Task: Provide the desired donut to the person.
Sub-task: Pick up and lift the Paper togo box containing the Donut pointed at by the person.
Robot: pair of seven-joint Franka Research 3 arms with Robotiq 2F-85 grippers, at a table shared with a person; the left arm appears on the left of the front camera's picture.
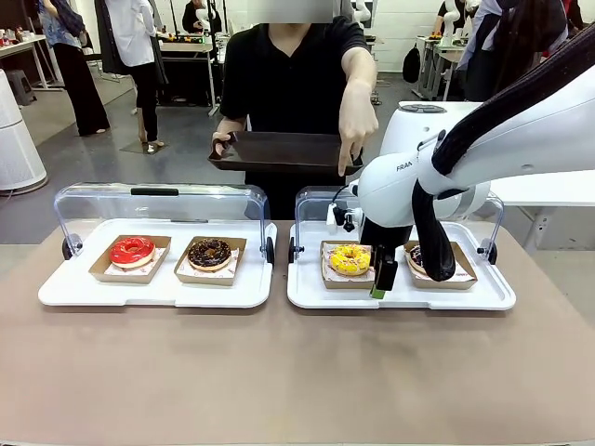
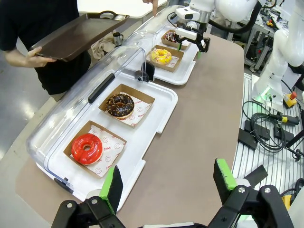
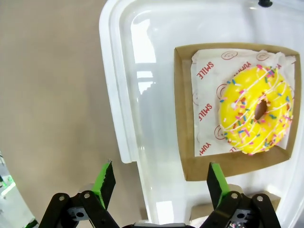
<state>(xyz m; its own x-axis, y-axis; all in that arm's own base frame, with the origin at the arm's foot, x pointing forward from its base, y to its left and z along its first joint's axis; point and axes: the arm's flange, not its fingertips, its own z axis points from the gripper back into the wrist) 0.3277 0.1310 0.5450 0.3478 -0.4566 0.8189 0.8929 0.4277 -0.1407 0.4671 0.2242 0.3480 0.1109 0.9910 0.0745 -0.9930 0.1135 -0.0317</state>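
The person (image 1: 288, 70) in a black shirt stands at the far side, holding a dark brown tray (image 1: 279, 150) in one hand. The other hand (image 1: 355, 125) points down toward the yellow sprinkled donut (image 1: 350, 259) in its cardboard boat. My right gripper (image 3: 160, 183) hangs open just above the right white tray (image 3: 142, 95), beside the yellow donut (image 3: 254, 111) and not touching it. In the front view my right gripper (image 1: 381, 279) sits between the yellow donut and a dark donut (image 1: 415, 255). My left gripper (image 2: 166, 185) is open and holds nothing, above the table's near edge.
The left white tray (image 1: 74, 290) holds a red-glazed donut (image 1: 132, 251) and a chocolate donut (image 1: 209, 253), each in a cardboard boat. Both trays have clear lids (image 1: 153, 200) raised at the back. Bare brown table (image 1: 297, 372) lies in front.
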